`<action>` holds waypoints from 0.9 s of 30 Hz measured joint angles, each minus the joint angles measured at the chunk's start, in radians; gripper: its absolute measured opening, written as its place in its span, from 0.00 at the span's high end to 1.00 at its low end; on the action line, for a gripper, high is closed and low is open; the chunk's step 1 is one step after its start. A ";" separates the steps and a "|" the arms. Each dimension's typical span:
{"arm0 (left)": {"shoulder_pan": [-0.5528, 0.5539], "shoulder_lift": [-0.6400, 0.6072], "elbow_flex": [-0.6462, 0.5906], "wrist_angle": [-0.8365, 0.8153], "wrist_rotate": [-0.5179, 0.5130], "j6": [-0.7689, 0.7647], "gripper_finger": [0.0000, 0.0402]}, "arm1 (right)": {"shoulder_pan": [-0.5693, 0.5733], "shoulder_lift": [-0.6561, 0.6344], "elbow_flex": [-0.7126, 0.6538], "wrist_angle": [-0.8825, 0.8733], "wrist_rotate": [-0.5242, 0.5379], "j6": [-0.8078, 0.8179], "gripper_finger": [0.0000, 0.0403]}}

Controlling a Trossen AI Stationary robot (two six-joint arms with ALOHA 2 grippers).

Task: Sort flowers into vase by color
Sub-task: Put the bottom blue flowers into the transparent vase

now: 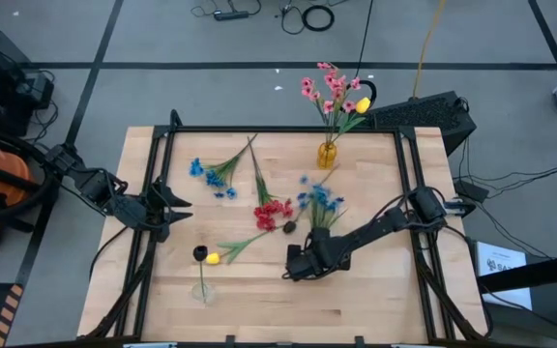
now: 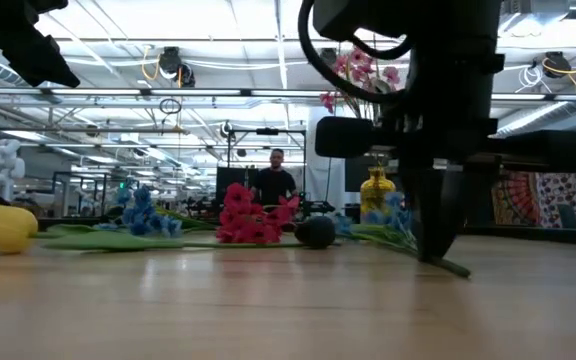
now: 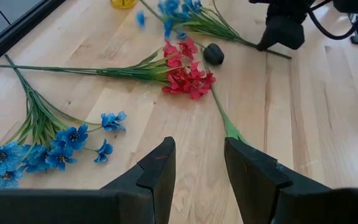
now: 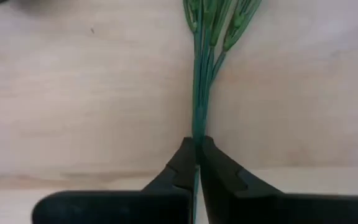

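The right gripper (image 4: 196,155) has its two fingers squeezed tight on the thin green stem of a blue flower sprig (image 1: 319,201) near the middle of the table (image 1: 375,300). The sprig lies flat on the wood. The left gripper (image 3: 194,165) waits by the left edge with its fingers spread apart, holding nothing.

The yellow vase (image 1: 328,153) at the far edge already has pink flowers (image 1: 329,89). Another blue sprig (image 1: 216,176), a red sprig (image 1: 272,212) and a yellow bud (image 1: 213,258) lie loose on the table.

The stem is very thin, so I think it could slip out when lifted. The blue blooms might also drag the red sprig, lying just beside.
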 joint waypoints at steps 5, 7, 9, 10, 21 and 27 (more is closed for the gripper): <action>0.000 0.000 0.000 0.000 0.000 -0.002 0.64 | 0.026 -0.042 -0.005 -0.052 -0.047 0.031 0.99; 0.000 0.000 0.000 0.000 0.000 -0.002 0.64 | 0.044 -0.071 -0.006 -0.092 -0.031 0.056 1.00; 0.000 0.001 0.000 0.000 0.000 -0.002 0.64 | 0.064 -0.114 -0.006 -0.122 0.043 0.081 1.00; 0.000 0.001 0.000 0.000 -0.001 -0.003 0.64 | 0.077 -0.136 -0.005 -0.126 0.107 0.094 1.00; 0.000 0.005 0.000 0.007 -0.007 -0.006 0.64 | 0.161 -0.283 -0.003 -0.173 0.408 -0.136 1.00; 0.000 0.005 0.000 0.019 -0.007 -0.010 0.64 | 0.147 -0.289 -0.002 -0.253 0.253 -0.273 1.00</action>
